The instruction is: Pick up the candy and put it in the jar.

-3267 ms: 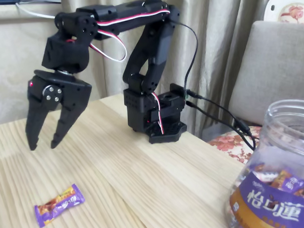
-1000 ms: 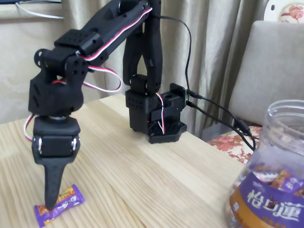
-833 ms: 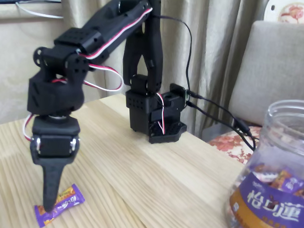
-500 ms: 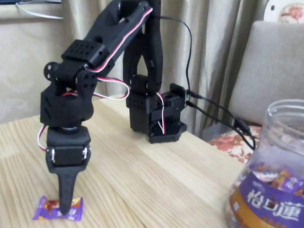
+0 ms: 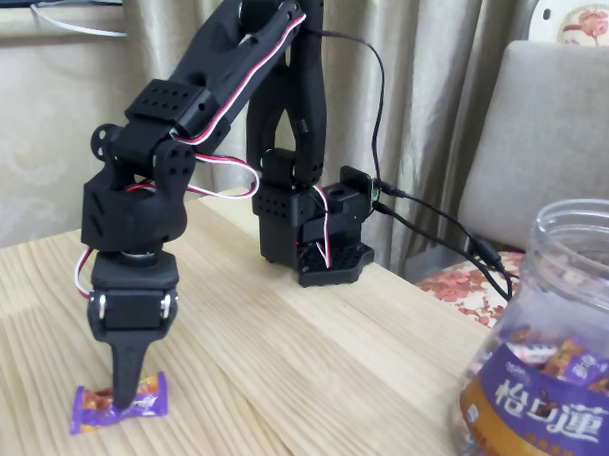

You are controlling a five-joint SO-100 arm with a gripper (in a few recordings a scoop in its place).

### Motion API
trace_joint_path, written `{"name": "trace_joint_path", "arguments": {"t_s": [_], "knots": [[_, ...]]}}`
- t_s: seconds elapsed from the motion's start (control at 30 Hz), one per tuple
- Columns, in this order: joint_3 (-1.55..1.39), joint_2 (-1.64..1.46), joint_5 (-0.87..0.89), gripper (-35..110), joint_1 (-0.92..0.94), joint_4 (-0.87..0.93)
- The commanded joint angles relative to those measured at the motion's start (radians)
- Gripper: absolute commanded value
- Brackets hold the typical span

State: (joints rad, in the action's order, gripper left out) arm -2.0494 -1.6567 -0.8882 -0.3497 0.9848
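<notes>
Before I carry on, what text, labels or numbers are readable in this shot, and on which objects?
"怡口蓮" in large white characters on the purple label of the jar.
Small white print on that label, right of the big characters: too small to read.
Print on the candy wrapper, under the gripper: too small and blurred to read.
Wrappers of the candies inside the jar: unreadable.

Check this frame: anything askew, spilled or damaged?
Nothing stands out. The black two-finger hand is down on the small purple-wrapped candy, which lies flat on the light wooden table. The large clear plastic jar stands upright at the right, mouth open, nothing spilled.
</notes>
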Motion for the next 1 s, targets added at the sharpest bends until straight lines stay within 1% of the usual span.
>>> {"name": "trace_joint_path", "arguments": {"t_s": [0.0,0.37,0.6,0.7,0.77,0.83,0.9,0.93,0.97], "knots": [[0.035,-0.049,0.023,0,0.006,0.009],[0.040,-0.107,-0.002,0,0.041,0.054],[0.129,-0.152,-0.021,0,0.063,0.160],[0.193,-0.135,0.017,0,0.071,0.206],[0.204,-0.107,0.015,12,0.081,0.209],[0.209,-0.061,-0.020,78,0.091,0.218],[0.227,-0.025,-0.015,81,0.100,0.218],[0.227,-0.018,-0.017,77,0.103,0.213],[0.224,-0.021,-0.003,64,0.106,0.202]]}}
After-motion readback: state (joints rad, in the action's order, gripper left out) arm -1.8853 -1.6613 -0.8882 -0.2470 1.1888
